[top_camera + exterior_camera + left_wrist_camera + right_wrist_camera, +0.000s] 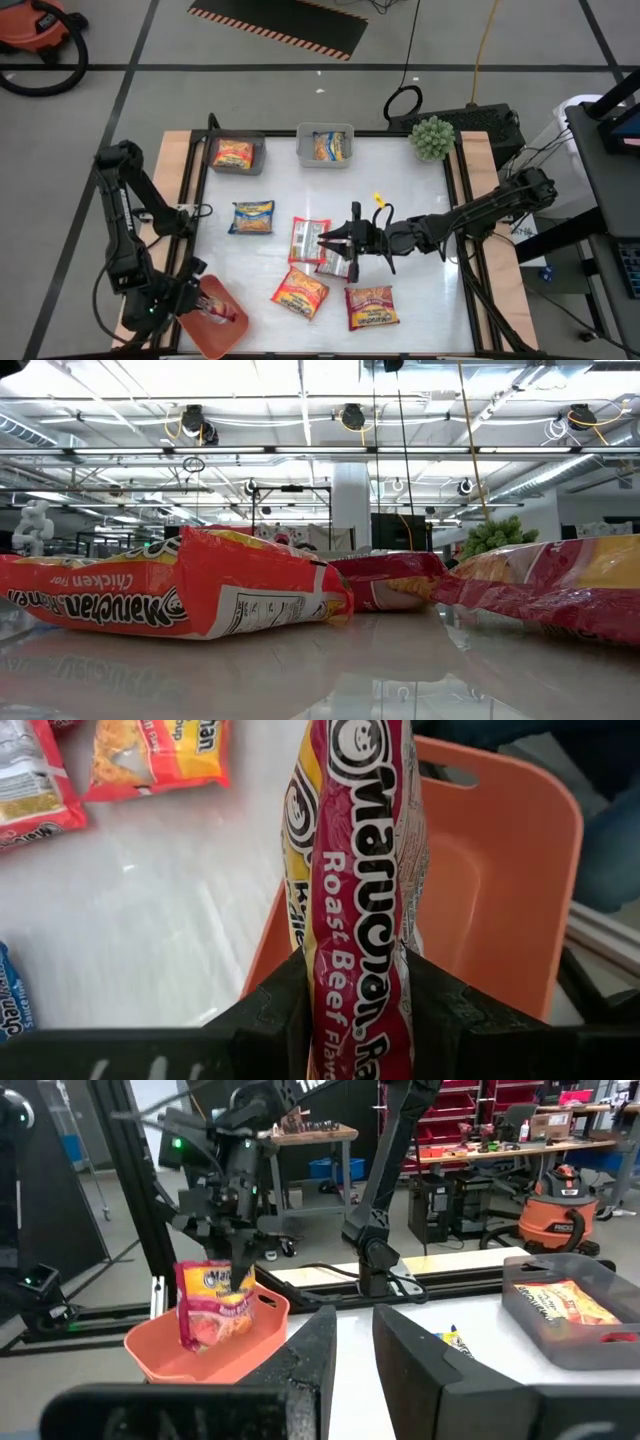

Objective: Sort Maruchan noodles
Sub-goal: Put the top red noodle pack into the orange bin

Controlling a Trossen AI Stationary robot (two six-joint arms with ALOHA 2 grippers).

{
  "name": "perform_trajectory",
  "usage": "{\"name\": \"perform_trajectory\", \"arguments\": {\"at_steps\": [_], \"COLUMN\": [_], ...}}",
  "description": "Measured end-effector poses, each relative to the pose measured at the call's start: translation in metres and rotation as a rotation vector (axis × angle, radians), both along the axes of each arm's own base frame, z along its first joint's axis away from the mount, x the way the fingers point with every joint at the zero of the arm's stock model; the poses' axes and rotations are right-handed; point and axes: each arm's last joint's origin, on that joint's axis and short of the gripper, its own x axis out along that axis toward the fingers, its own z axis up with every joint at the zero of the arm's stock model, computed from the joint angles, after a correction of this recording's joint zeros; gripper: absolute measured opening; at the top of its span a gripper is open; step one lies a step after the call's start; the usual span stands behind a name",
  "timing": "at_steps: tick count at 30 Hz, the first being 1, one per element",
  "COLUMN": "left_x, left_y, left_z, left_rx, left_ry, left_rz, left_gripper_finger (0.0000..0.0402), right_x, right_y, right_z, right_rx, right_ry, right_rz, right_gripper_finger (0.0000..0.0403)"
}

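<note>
The left claw (355, 1010) is clamped on a roast beef packet (360, 870), which stands on edge between its two fingers (275, 1010); the packet hangs over the salmon-red bin (215, 318) at the near left corner of the counter (410, 300); in the right wrist view the same packet (212, 1305) reaches down into that bin (160, 1350), and whether it touches the floor of the bin cannot be told.

The right claw (325, 241) is held high over the middle of the counter, well apart from the salmon-red bin; its tips are above the edge of a silvery-pink packet (306, 240); its fingers (305, 1355) stand a narrow gap apart; they do not pinch that packet.

Loose packets, placed from the salmon-red bin: an orange-red packet (300, 293) lies nearest, toward the middle of the counter; a red packet (371, 305) lies beyond it along the near edge; a blue packet (252, 217) lies farther back.

At the far edge, well apart from the salmon-red bin, a grey bin (236, 153) holds an orange-red packet; just beside it a clear bin (325, 145) holds a blue-and-yellow packet; a small green plant (432, 137) stands at the far right corner.
</note>
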Motion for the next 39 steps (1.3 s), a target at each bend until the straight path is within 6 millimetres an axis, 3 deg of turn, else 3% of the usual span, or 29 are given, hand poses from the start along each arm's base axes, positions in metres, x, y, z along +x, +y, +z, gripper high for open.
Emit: {"name": "perform_trajectory", "arguments": {"at_steps": [4, 14, 28, 33, 39], "left_x": [0.001, 0.001, 0.003, 0.004, 0.009], "left_y": [-0.004, -0.009, -0.020, -0.030, -0.039], "left_z": [-0.006, -0.010, -0.005, -0.002, -0.018], "left_rx": [0.026, -0.018, -0.225, -0.317, -0.259], "left_ry": [0.009, 0.066, 0.138, 0.160, 0.183], "left_rz": [0.002, 0.044, 0.153, 0.104, 0.132], "left_gripper_finger": [0.0122, 0.0195, 0.0199, 0.0200, 0.0195], "right_x": [0.000, -0.002, -0.001, -0.001, -0.001], "right_y": [0.002, 0.005, 0.005, 0.005, 0.005], "right_z": [-0.001, 0.000, 0.000, 0.000, 0.000], "right_rx": [0.005, 0.005, -0.018, -0.018, -0.017], "right_ry": [0.003, -0.004, -0.002, -0.002, -0.003], "right_rz": [0.005, -0.005, -0.004, -0.004, -0.003], "right_gripper_finger": [0.0063, 0.0063, 0.0063, 0.0063, 0.0063]}}
